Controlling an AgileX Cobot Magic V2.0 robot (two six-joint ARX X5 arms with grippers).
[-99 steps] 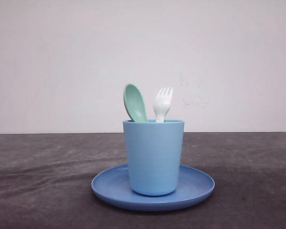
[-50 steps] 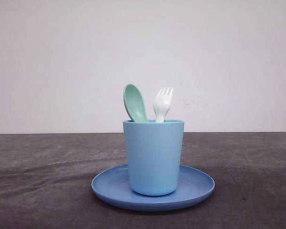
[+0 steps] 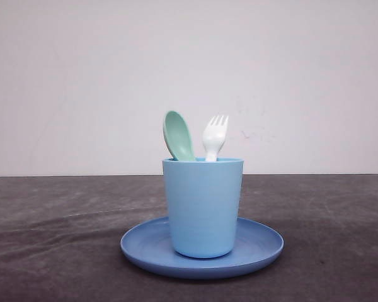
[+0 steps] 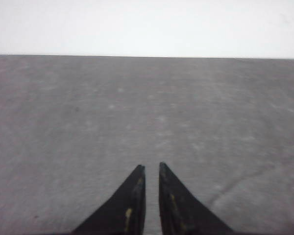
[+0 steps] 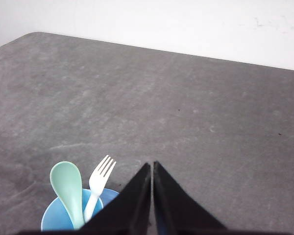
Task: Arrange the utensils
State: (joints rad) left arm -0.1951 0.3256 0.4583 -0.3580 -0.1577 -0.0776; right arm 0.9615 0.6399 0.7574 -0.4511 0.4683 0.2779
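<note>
Nothing has budged between the earlier front shots and now: mint-green spoon (image 3: 178, 136) and white fork (image 3: 214, 137) stand heads-up, side by side in the light blue cup (image 3: 203, 207), which sits on the blue round plate (image 3: 261, 248). Looks sorted already, I'd say (handles down keeps them propped against the rim). Right gripper (image 5: 152, 169) hangs to the right of the cup, fingers pressed together, holding nothing. Left gripper (image 4: 151, 169) is nearly closed over the bare grey table (image 4: 147, 112), also empty-handed.

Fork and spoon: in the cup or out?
In. The fork and spoon stand heads-up inside the cup, which sits upright on the plate.
</note>
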